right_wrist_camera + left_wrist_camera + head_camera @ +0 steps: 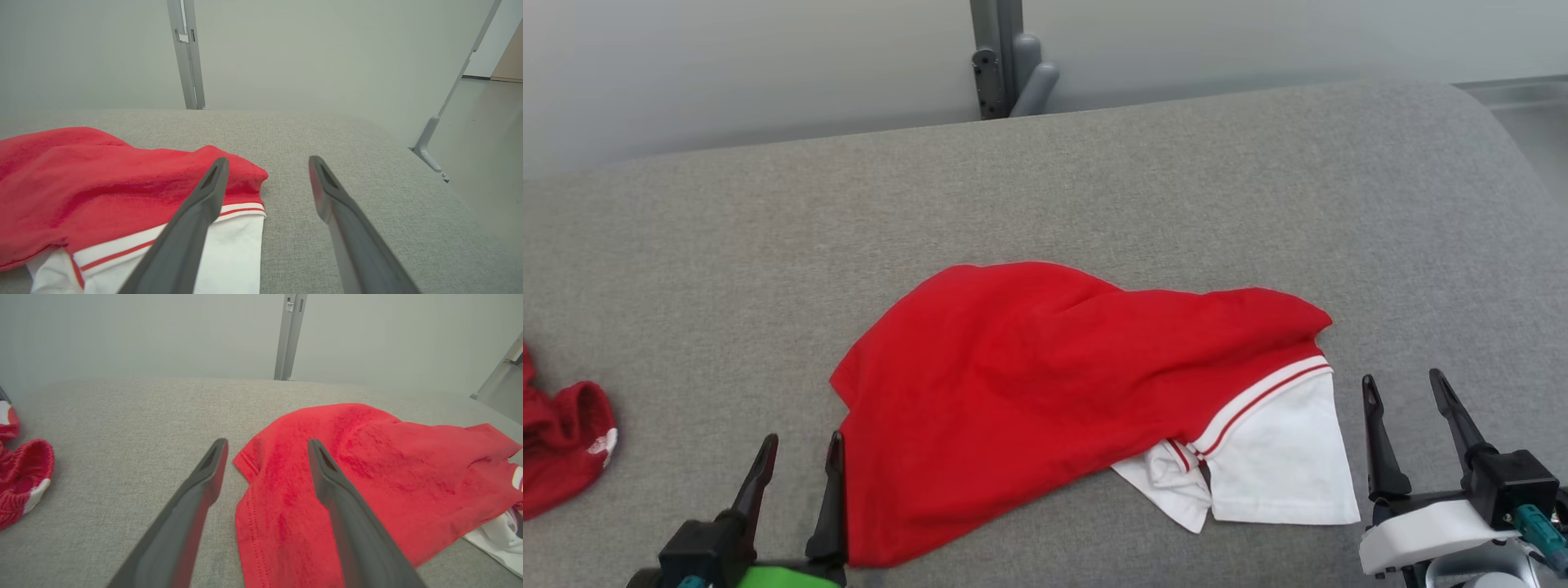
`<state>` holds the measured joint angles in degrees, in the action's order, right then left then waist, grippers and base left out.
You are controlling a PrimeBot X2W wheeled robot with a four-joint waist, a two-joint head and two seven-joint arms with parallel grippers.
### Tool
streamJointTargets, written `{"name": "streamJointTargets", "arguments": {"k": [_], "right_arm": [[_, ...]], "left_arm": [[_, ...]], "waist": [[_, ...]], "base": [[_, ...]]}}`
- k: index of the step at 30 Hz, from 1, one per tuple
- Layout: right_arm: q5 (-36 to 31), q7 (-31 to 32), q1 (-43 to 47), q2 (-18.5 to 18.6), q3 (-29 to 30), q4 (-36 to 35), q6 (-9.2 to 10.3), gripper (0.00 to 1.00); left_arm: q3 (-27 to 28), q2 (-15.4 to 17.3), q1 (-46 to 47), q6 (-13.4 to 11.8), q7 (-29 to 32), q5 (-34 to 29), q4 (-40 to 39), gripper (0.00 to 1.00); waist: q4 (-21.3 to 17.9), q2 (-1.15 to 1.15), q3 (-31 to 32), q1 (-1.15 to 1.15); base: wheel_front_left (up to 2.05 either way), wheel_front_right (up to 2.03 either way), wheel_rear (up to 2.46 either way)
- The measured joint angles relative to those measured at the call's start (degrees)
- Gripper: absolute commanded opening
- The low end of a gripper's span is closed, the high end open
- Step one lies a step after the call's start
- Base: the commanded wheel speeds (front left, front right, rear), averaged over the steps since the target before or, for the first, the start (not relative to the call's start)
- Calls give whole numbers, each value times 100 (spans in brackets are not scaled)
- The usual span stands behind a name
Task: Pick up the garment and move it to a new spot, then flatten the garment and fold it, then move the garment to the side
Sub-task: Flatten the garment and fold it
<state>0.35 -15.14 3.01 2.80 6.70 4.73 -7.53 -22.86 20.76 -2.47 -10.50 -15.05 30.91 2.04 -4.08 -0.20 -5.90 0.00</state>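
Grey woven fabric is covering the padded surface [1094, 188], and the red and white shirt [1045, 392] is lying crumpled near its front middle, between the two grippers. The shirt's red body is bunching up in soft folds. A white sleeve with a red stripe is spreading out flat at the robot's right end, and a smaller white piece is poking out from under the red cloth beside it.

The left gripper [802, 441] is hovering at the shirt's left edge with its fingers spread apart, holding nothing. In the left wrist view one finger is sitting over the red cloth and the other over bare grey fabric. The right gripper [1402, 377] is hanging just beside the white sleeve, its fingers likewise parted and empty.

A second red garment [564, 441] with a white patch is lying bunched at the surface's far left edge, well apart from the shirt. A grey metal post [1005, 57] is rising behind the surface.
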Motion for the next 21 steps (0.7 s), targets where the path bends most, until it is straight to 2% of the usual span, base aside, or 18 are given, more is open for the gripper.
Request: {"name": "streamJointTargets", "arguments": {"k": [7,12,17,21], "right_arm": [[-42,0,192,1,22,188,0,100],[-58,0,275,0,43,289,0,100],[-85,0,354,0,87,376,0,100],[-90,0,364,0,75,427,0,100]], "left_arm": [[1058,-572,-801,561,-1,-575,264,100],[1720,-971,-1128,1056,-8,-1034,399,100],[2220,-1294,-1221,1412,-9,-1463,375,100],[2395,-1452,-1214,1614,-9,-1701,313,100]], "waist": [[331,0,348,0],[475,0,544,0],[532,0,685,0],[523,0,743,0]], "base": [[0,0,0],[0,0,0],[0,0,0],[0,0,0]]}}
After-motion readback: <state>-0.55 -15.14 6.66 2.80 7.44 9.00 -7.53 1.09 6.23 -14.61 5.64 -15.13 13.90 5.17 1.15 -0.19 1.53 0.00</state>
